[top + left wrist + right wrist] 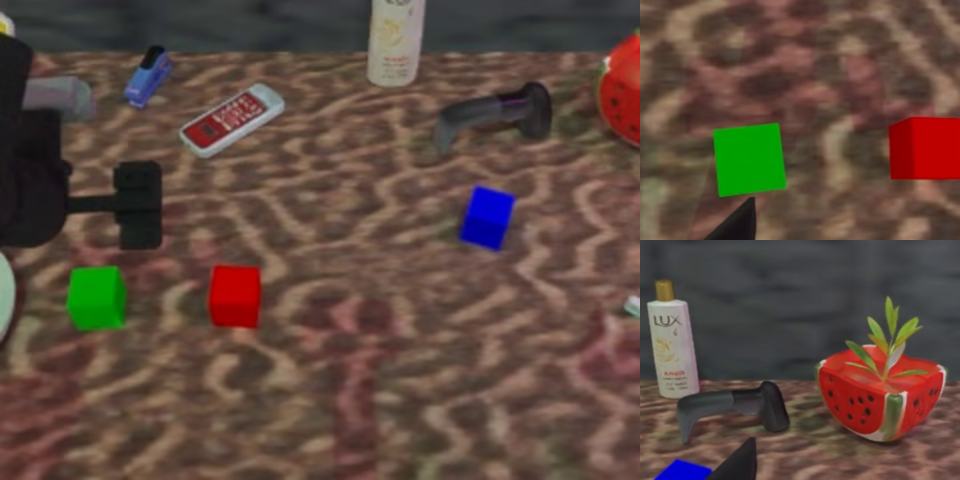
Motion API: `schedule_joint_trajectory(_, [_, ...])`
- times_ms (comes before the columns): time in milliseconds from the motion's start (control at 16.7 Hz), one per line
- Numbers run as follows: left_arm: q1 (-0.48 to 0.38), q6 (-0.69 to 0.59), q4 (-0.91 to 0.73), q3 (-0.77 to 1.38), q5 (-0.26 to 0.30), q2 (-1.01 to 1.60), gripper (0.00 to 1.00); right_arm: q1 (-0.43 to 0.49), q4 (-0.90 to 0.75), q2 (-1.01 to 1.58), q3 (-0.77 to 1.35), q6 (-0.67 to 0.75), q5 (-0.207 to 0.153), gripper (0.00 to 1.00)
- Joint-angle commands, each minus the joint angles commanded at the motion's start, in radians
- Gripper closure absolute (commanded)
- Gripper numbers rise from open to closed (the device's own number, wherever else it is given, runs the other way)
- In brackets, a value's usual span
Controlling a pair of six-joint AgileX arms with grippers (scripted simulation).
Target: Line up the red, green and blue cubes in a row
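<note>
Item: my left fingers [138, 204], spread open, empty, at 1 o'clock from green cube [96, 297]. Red cube [235, 295] at green's 3 o'clock; blue cube [487, 217] well apart. Right fingers: cannot tell. Advice: fetch blue squarely, set beside red.

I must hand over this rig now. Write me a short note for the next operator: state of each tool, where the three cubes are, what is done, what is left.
Left tool: at the table's left, above the green cube, holding nothing; whether open or shut cannot be told.
Right tool: out of the top view; only one fingertip shows in its wrist view.
Green cube and red cube: side by side at the left, level with each other, a gap between them.
Blue cube: apart, at the right, farther back, near the black scanner.
Done: green and red roughly in line.
Left: bring blue into the row.
</note>
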Motion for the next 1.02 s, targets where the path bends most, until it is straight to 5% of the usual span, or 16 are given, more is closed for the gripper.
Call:
schedule_joint_trajectory(540, [-0.164,-0.138,-0.365,0.549,0.001,0.711,0.00,0.000,0.000,0.000,0.000,0.000,0.000,0.00])
schedule_joint_trajectory(1020, [-0.193,-0.165,-0.424,0.658,-0.002,0.833,0.00,0.000,0.000,0.000,0.000,0.000,0.000,0.00])
